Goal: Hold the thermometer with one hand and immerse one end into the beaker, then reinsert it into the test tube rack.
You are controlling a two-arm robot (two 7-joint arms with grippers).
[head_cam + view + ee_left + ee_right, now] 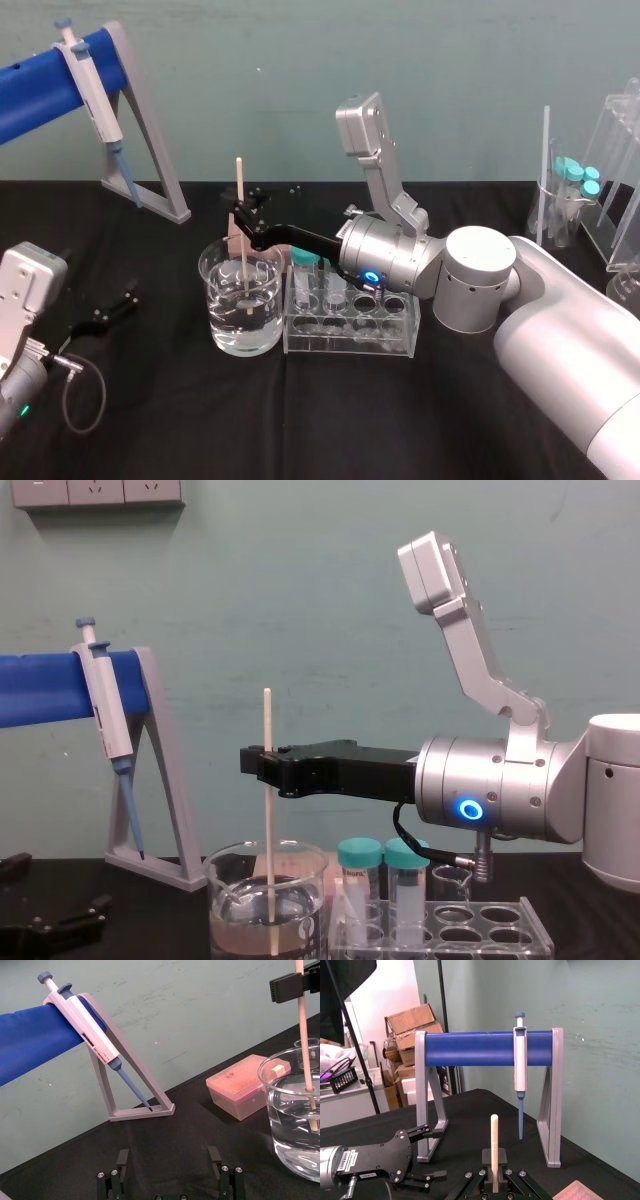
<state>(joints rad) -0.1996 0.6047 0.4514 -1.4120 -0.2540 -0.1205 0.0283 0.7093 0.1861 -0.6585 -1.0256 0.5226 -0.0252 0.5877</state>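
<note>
The right arm (480,280) stretches in from the right of the beaker (222,300), forearm roughly level, the ring light (468,809) at its wrist glowing blue. The right gripper (247,215) sits just above the beaker's rim — fingers closed on the thermometer (269,825), holding it upright. The left arm (20,350) lies low and idle, well to the beaker's left; the left gripper (110,311) points toward the beaker — its fingers (122,1160) spread wide apart.
</note>
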